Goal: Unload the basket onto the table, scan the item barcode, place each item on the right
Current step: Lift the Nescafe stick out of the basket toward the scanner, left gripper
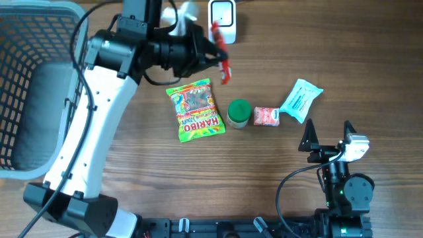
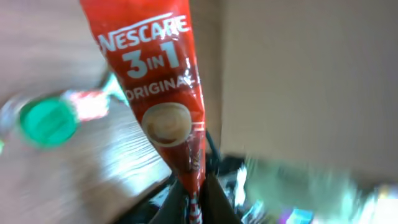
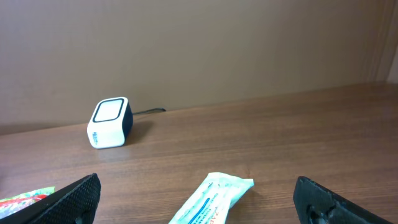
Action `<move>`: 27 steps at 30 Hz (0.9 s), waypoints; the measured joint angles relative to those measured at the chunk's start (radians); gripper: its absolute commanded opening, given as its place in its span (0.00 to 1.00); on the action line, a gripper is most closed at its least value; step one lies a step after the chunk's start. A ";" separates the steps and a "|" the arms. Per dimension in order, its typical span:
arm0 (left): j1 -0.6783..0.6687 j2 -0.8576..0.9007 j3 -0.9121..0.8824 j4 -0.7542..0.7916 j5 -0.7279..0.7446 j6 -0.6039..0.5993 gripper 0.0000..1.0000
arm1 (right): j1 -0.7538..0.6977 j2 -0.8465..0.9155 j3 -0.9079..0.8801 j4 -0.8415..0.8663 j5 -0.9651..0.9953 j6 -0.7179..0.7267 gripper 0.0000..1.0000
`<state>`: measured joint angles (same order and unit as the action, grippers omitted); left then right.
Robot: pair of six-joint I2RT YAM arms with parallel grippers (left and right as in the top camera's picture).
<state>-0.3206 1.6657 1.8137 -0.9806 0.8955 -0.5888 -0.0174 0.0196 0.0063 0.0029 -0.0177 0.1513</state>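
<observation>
A red Nescafé 3in1 sachet (image 1: pixel 223 58) hangs in the air at the back of the table, just in front of the white barcode scanner (image 1: pixel 223 18). My left gripper (image 1: pixel 210 49) is shut on the middle of it. In the left wrist view the sachet (image 2: pixel 158 93) rises from between the closed fingers of that gripper (image 2: pixel 198 202), its printed front facing the camera. My right gripper (image 1: pixel 327 135) stands open at the front right, holding nothing. In the right wrist view this gripper (image 3: pixel 199 190) points toward the scanner (image 3: pixel 110 121) far off at the back.
A Haribo bag (image 1: pixel 195 110), a green-lidded jar (image 1: pixel 238 113), a small red packet (image 1: pixel 266 116) and a pale blue packet (image 1: pixel 301 100) lie mid-table. The blue packet (image 3: pixel 214 198) lies just ahead of the right fingers (image 3: pixel 74 199). A grey basket (image 1: pixel 33 86) sits at the left.
</observation>
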 measured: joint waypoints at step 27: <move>-0.066 0.000 -0.001 0.114 0.297 0.957 0.04 | 0.000 0.000 0.000 0.000 0.000 0.000 1.00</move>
<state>-0.3870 1.6657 1.8130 -0.8665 1.1927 0.3679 -0.0174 0.0196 0.0063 0.0029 -0.0177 0.1513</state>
